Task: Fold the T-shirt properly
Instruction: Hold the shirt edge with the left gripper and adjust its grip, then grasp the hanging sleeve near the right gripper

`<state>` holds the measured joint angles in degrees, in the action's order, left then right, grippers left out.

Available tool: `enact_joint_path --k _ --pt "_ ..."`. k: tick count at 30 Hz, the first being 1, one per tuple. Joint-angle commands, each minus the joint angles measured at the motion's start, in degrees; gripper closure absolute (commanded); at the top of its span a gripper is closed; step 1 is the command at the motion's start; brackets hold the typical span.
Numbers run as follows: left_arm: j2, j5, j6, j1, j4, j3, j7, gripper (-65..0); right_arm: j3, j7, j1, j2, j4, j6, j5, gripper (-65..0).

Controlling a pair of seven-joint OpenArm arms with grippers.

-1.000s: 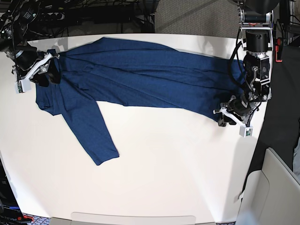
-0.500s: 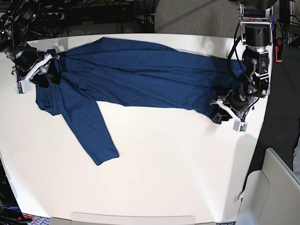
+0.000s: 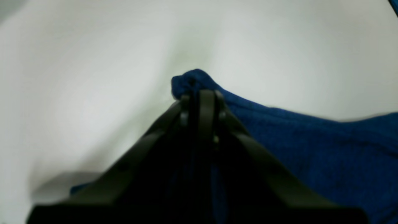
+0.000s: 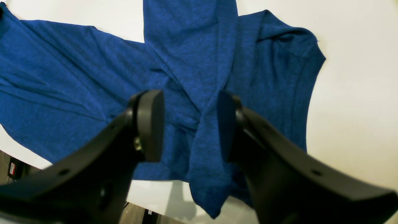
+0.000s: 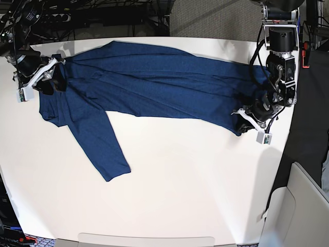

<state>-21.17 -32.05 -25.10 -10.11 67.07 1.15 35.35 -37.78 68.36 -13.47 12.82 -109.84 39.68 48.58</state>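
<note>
A dark navy T-shirt (image 5: 154,85) lies spread lengthwise across the far half of a white table (image 5: 180,190), its body creased in long folds and one long sleeve (image 5: 97,144) trailing toward the table's near side.

At the shirt's end on the base view's right, the left gripper (image 5: 241,125) sits low on the table with its jaws pressed together on a corner of the cloth; the left wrist view shows a small bunched tip of the shirt (image 3: 191,81) poking out just past the closed fingertips (image 3: 206,99), with more blue fabric running off to one side over the bare tabletop (image 3: 93,62).

At the opposite end, near the shoulder area, the right gripper (image 5: 49,78) hangs over the shirt with its jaws spread apart. In the right wrist view its two black fingers (image 4: 150,124) stand on either side of a raised fold of fabric (image 4: 211,124); whether the pads touch the cloth cannot be told.

Beyond the table's far edge lie dark cables (image 5: 103,18) and equipment, and a pale chair (image 5: 300,211) stands at the near corner on the base view's right.
</note>
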Motion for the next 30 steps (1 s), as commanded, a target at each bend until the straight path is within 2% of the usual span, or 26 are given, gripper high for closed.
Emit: enact_joint_path --k 1,10,17,27,30 --pt "-1.21 -0.69 0.18 -0.92 2.60 2.06 -1.73 -0.4 -0.42 -1.15 0.33 0.85 -0.97 0.32 1.31 -26.1" --pt "-1.21 -0.61 0.18 7.52 15.44 7.51 -1.46 -0.4 -0.24 -1.15 0.51 0.85 -0.97 0.32 1.31 -26.1" --pt "-0.85 -0.61 0.18 13.49 26.60 13.84 6.18 -0.4 -0.15 -1.15 0.68 0.85 -0.97 0.32 1.31 -26.1" --pt "-0.77 -0.61 0.18 18.33 28.89 14.46 6.62 -0.4 -0.07 -1.15 0.95 0.85 -0.97 0.32 1.31 -26.1" --pt "0.90 -0.61 0.18 18.77 28.71 14.63 6.62 -0.4 -0.07 -1.15 1.21 0.85 -0.97 0.32 1.31 -26.1"
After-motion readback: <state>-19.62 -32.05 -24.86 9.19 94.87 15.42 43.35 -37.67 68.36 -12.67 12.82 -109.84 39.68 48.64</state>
